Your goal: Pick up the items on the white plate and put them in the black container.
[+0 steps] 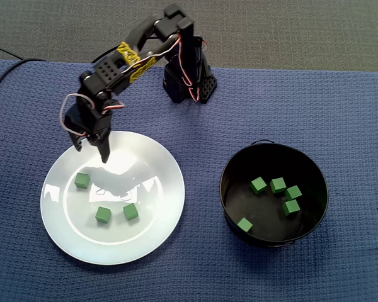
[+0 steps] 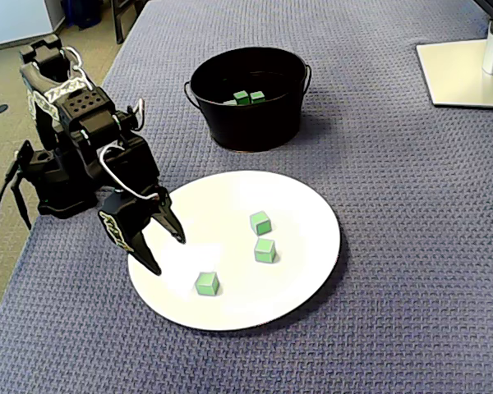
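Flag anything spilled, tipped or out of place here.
Nothing stands out. Three green cubes lie on the white plate, five more inside the upright black container, none on the blue cloth. The open gripper hangs over the plate's edge, holding nothing.

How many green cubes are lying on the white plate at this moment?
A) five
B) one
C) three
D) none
C: both fixed views show three green cubes lying apart on the white plate, while the gripper hangs open over the plate's edge with nothing between its fingers.
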Robot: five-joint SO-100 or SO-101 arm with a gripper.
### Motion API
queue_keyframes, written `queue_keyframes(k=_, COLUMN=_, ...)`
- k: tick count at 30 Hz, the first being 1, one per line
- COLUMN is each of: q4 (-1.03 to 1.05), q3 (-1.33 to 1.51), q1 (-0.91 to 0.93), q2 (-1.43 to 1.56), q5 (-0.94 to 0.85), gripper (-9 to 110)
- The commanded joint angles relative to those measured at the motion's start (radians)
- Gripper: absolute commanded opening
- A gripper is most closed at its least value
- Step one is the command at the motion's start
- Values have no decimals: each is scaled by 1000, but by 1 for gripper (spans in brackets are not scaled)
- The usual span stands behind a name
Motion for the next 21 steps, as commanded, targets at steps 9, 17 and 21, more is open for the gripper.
queue_keyframes(k=9, q4=23, q3=-368, q1=-14, q2=-282, q5=-31, gripper=24)
queue_keyframes(k=17, q4=28, q3=-430, q1=-51, q2=-341, q5=-20, gripper=25)
queue_keyframes(k=21, q4=110, q3=-476, q1=-74, q2=-347, q5=-12, gripper=25)
